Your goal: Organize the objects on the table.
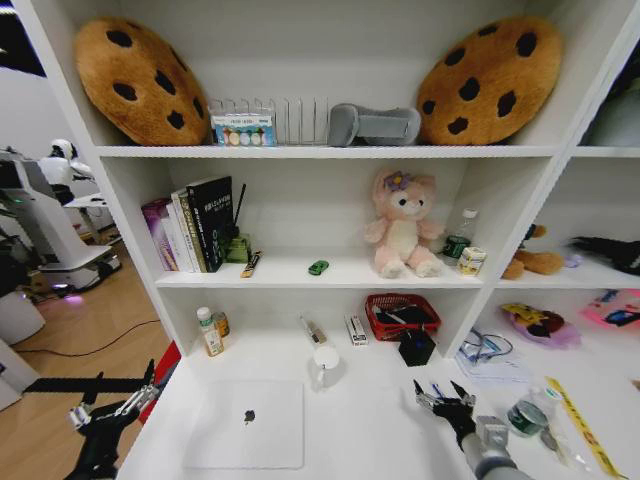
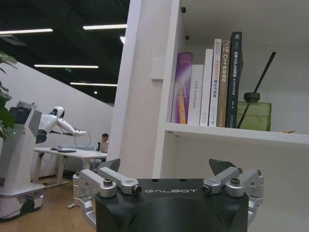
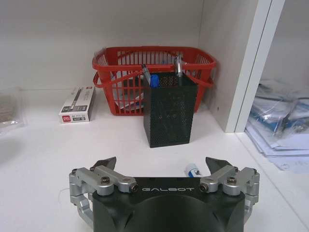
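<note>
The closed silver laptop (image 1: 247,424) lies flat on the white table (image 1: 370,440), and it serves as the marker for the rest. Off its left edge, out past the table's side and over the wooden floor, the left gripper (image 1: 112,408) hangs in the air with its fingers spread apart and nothing between them; from its wrist it faces the side of the shelving and the row of books (image 2: 208,83) on the shelf. On the laptop's other side, low over the table, the right gripper (image 1: 436,392) points toward the back wall, its jaws also wide and empty. A blue pen (image 3: 193,170) lies on the table just in front of that gripper, only its tip peeking over the gripper body in the right wrist view. Beyond the pen, farther from the laptop, stands a black mesh pen holder (image 3: 169,115) with pens sticking up out of it, and right behind it, touching or nearly so, sits a red basket (image 3: 153,72). A small white box (image 3: 77,104) rests beside the basket on the laptop's side. On the shelf above and behind the laptop sits the tiny green toy car (image 1: 318,267), with a pink plush toy (image 1: 402,224) near it.
</note>
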You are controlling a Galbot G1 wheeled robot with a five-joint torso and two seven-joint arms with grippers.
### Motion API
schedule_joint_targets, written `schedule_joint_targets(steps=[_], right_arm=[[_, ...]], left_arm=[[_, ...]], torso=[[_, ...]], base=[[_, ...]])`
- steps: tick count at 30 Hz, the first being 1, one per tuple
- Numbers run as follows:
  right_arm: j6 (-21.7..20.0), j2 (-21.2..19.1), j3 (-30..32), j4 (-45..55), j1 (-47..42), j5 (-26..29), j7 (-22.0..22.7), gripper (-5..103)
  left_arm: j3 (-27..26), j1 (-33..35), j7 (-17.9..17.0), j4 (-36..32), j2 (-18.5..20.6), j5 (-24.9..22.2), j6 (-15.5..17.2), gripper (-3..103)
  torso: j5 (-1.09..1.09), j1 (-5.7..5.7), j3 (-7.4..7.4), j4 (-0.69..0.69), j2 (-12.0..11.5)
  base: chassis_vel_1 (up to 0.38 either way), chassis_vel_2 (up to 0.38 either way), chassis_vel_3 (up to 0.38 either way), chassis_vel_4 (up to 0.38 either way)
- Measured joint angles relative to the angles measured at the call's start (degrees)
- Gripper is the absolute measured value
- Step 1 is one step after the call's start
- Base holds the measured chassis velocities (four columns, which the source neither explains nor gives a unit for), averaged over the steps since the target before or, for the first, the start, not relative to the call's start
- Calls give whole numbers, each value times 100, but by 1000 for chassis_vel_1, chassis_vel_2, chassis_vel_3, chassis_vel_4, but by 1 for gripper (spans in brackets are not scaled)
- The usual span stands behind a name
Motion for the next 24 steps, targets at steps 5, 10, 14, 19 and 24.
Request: schedule_joint_targets(steps=[5, 10, 14, 19, 24], right_arm=[[-293, -90, 16, -8, 160, 463, 45, 100], [-304, -190, 84, -132, 270, 547, 46, 100], [-312, -238, 140, -204, 300, 626, 45, 100], [-316, -242, 131, -433, 335, 657, 41, 100], [-300, -236, 105, -716, 359, 652, 9, 100]], left_arm=[[-48, 41, -2, 28, -14, -6, -39, 100], [-40, 58, -2, 52, -81, 26, -57, 100], [-20, 40, -1, 53, -93, 63, -52, 100], [-3, 10, -15, 54, -89, 84, -9, 100], [2, -22, -30, 54, -76, 85, 29, 100]], torso=[[0, 1, 0, -1, 0], [0, 1, 0, -1, -1], [0, 1, 0, -1, -1], [0, 1, 0, -1, -1], [0, 0, 0, -2, -1]], base=[[0, 0, 0, 0], [0, 0, 0, 0], [0, 0, 0, 0], [0, 0, 0, 0], [0, 0, 0, 0]])
